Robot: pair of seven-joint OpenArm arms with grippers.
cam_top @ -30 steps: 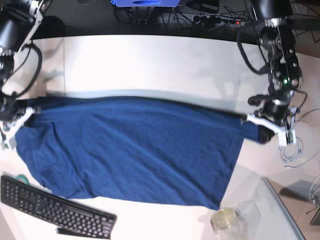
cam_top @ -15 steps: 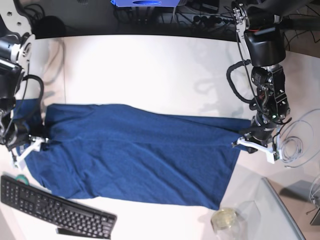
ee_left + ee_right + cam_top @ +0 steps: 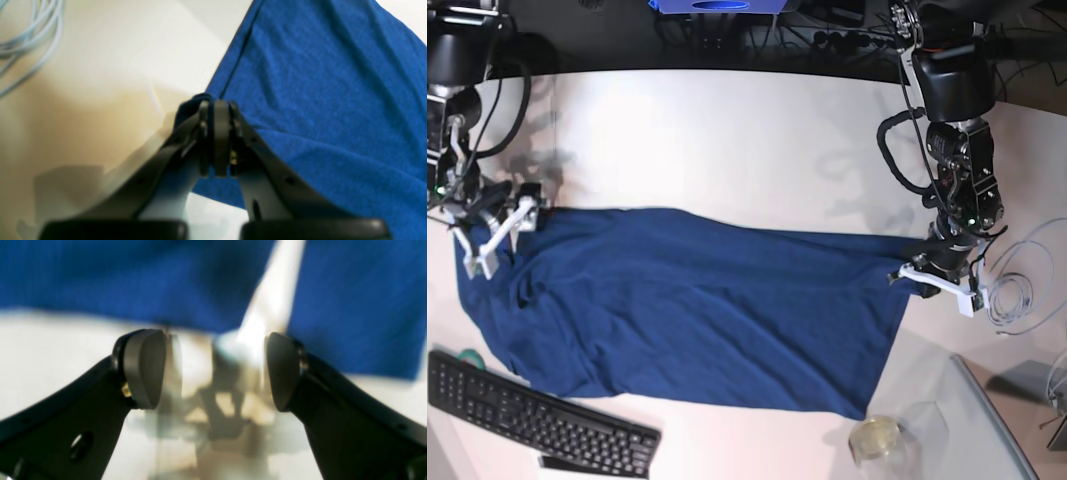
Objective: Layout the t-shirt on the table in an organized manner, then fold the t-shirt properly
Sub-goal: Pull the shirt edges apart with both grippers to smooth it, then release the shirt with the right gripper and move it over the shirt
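left claw (image 3: pixel 215 110) is pressed together on a bunched corner of the big plain navy-blue knit t-shirt (image 3: pixel 697 310), right at its hem edge, down low by the wide smooth white tabletop (image 3: pixel 727 140). over on the other side the right claw (image 3: pixel 215 368) is spread wide with nothing between its pads, hanging just off the shirt's edge; in the base view it sits at the far corner (image 3: pixel 497 225).

the shirt lies spread across the middle of the tabletop, rumpled along its upper edge, with its lower corner just beside the black keyboard (image 3: pixel 537 415).

this cloth looks soft, light and limp, so it should drape and drag rather than hold shape. best holds, i'd say, are seams and corners, where the doubled fabric gives something to pinch.
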